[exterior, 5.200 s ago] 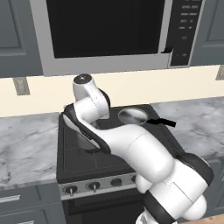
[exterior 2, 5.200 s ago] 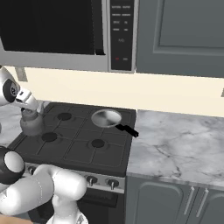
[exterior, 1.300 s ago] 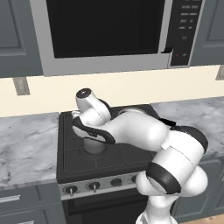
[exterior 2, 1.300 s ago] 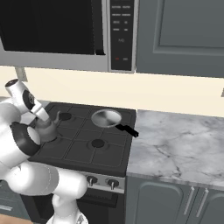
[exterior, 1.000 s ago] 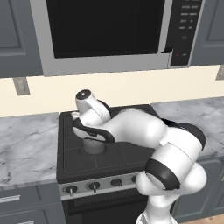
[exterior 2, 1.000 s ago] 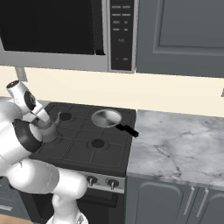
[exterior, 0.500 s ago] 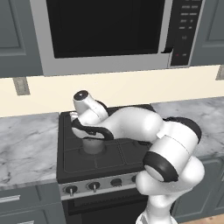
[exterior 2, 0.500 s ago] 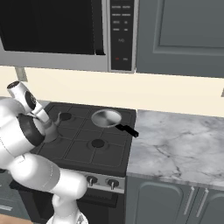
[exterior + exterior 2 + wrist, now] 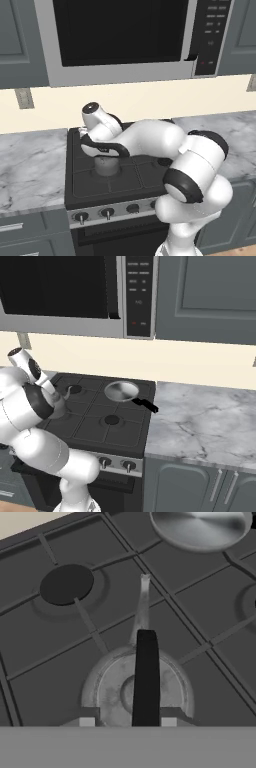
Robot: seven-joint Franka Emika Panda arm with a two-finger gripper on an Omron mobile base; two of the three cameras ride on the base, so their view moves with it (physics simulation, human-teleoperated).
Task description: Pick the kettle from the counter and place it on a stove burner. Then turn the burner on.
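The small grey metal kettle with a black arched handle is seen standing on a round black front stove burner, its handle flanked by the claw, now slightly parted where it was clamped a second ago. Beyond lie the silver frying pan, veined marble counter and overhead microwave.

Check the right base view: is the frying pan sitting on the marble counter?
No. The frying pan rests on the stove's back right burner, and only the tip of its black handle reaches out toward the counter.
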